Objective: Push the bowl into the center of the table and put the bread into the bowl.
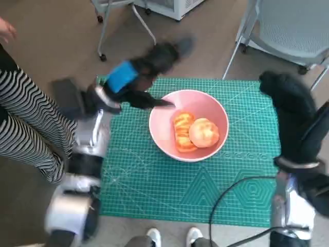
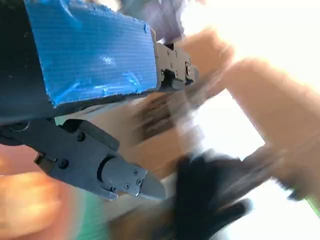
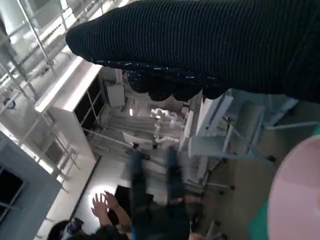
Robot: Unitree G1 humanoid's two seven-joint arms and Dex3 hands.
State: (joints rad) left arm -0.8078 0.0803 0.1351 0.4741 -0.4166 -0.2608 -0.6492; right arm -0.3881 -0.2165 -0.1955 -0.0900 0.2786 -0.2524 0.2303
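- Pink bowl (image 1: 188, 125) near mat (image 1: 154, 190) centre, bread (image 1: 195, 133) inside.
- Left hand (image 1: 134, 77) blurred at bowl's far-left rim, grip unclear.
- Right hand (image 1: 287, 100) at mat's right edge, holds nothing; fingers unclear.

The pink bowl (image 1: 188, 125) sits upright near the middle of the green-matted desk (image 1: 154, 185), toward its far edge. Inside lie 2 pieces of bread (image 1: 195, 133): a ridged, orange-brown piece (image 1: 182, 132) and a round, paler bun (image 1: 204, 133), touching side by side on the bowl's floor.
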